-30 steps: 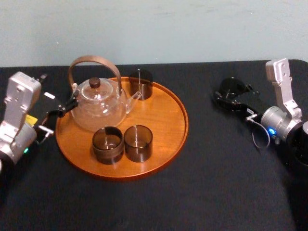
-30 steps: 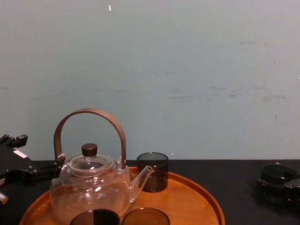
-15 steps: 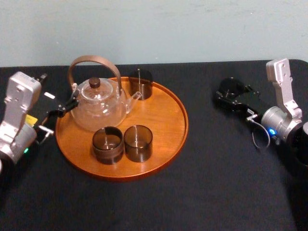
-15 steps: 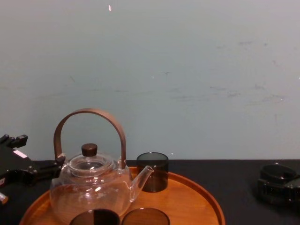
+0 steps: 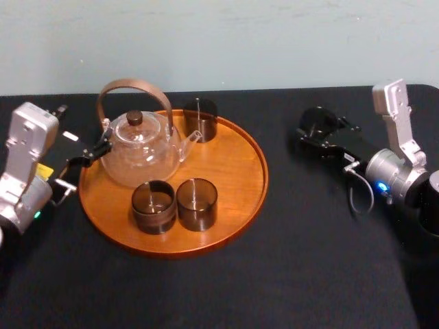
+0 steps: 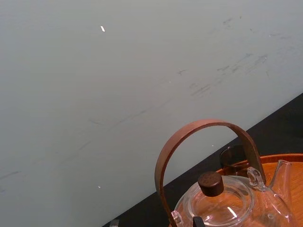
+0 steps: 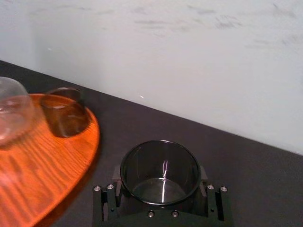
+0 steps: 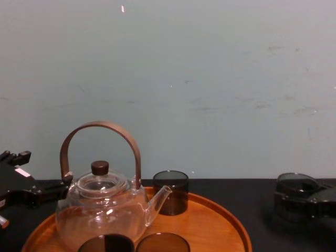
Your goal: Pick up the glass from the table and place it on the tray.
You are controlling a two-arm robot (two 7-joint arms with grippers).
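I have the glass [image 5: 317, 122] gripped in the right gripper's [image 5: 319, 133] jaws, upper right of the head view, low by the tabletop [image 5: 309, 240] and well apart from the tray [image 5: 240, 164] — the carry step, I reckon. Next: swing toward frame centre and set it on bare wood, clear of the cups [image 5: 197, 203]. The left gripper [image 5: 86, 157] sits parked at the tray's left rim.

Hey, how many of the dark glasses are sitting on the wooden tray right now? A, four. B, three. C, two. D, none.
B: three dark glasses stand on the tray, one behind the glass teapot and two in front of it. A fourth glass sits gripped in the right pincer, off to the tray's right.
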